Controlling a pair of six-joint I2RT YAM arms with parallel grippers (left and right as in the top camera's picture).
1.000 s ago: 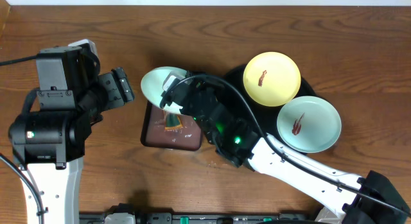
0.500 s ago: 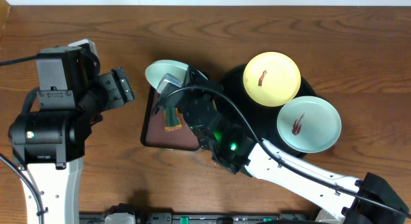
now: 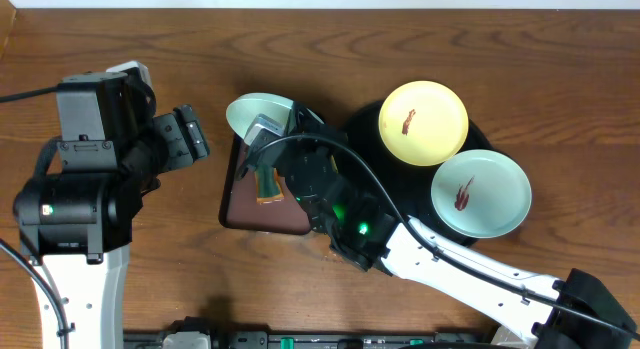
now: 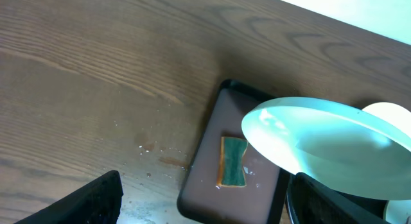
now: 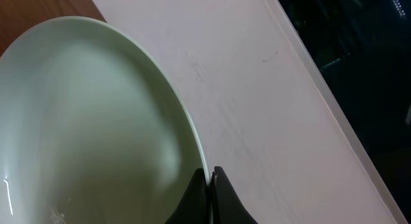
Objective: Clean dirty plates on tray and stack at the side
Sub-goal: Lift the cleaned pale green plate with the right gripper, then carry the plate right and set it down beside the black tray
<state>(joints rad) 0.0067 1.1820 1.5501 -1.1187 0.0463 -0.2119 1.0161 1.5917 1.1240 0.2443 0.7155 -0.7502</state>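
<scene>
Presently my right gripper (image 5: 209, 185) clamps the mint plate (image 5: 83, 121) by its rim, tilted over the brown tray (image 4: 204, 147), presumably keeping drips beside the sponge (image 4: 233, 161); left gripper (image 3: 190, 137) spread, empty.

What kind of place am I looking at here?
Probably a robotics lab bench staged for dishwashing: a wooden table, red-smeared pale yellow plate on a round black tray, and a green sponge on a dark-brown rectangular tray.

I see the whole table (image 3: 120, 39) straight down from overhead. My left wrist view faces right at middle range, sharing the brown tray (image 4: 205, 160) with it. My right wrist view sits tight against the mint plate (image 5: 83, 121)
</scene>
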